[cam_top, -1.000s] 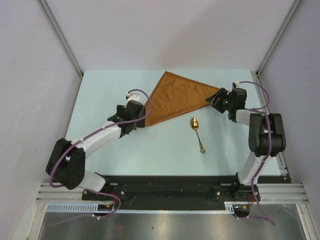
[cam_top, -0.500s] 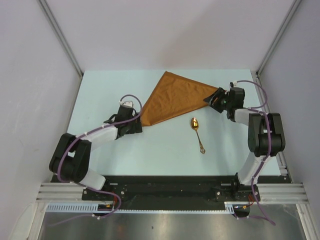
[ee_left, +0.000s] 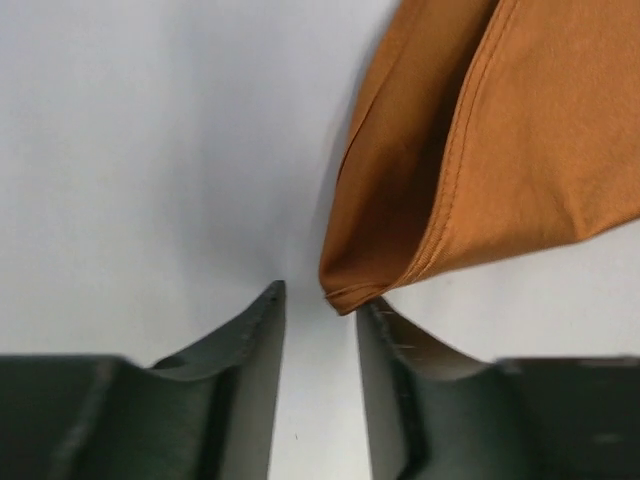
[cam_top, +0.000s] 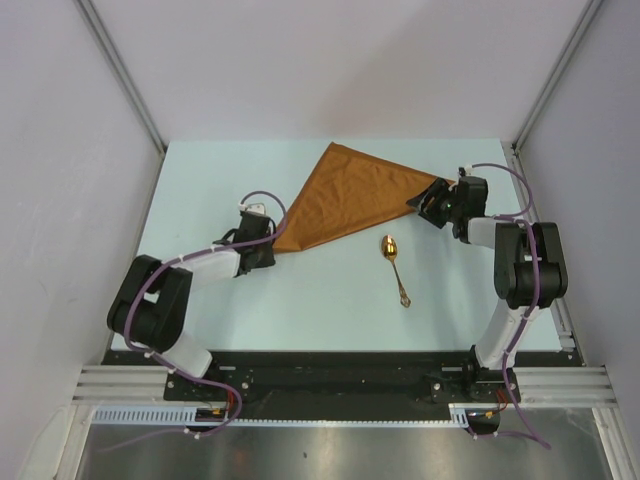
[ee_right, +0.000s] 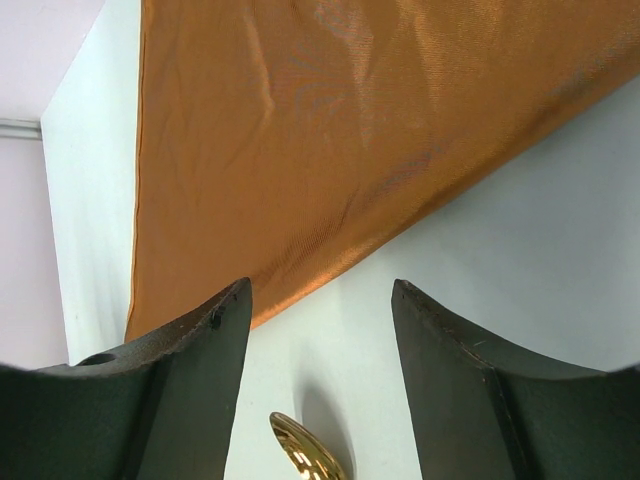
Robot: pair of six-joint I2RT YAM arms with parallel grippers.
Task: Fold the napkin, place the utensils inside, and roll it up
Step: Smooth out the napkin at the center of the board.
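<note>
Corners decide our next move: the rust-orange triangular cloth napkin (cam_top: 350, 200) has its left tip just ahead of our left gripper (ee_left: 321, 297), jaws narrowly apart and empty, while our right gripper (ee_right: 320, 290), jaws wide and empty, reaches past its right tip, with the small gold metal spoon (cam_top: 394, 268) near its long edge.

High rear overhead view; two close, low wrist views, napkin (cam_top: 350, 200) in all.
</note>
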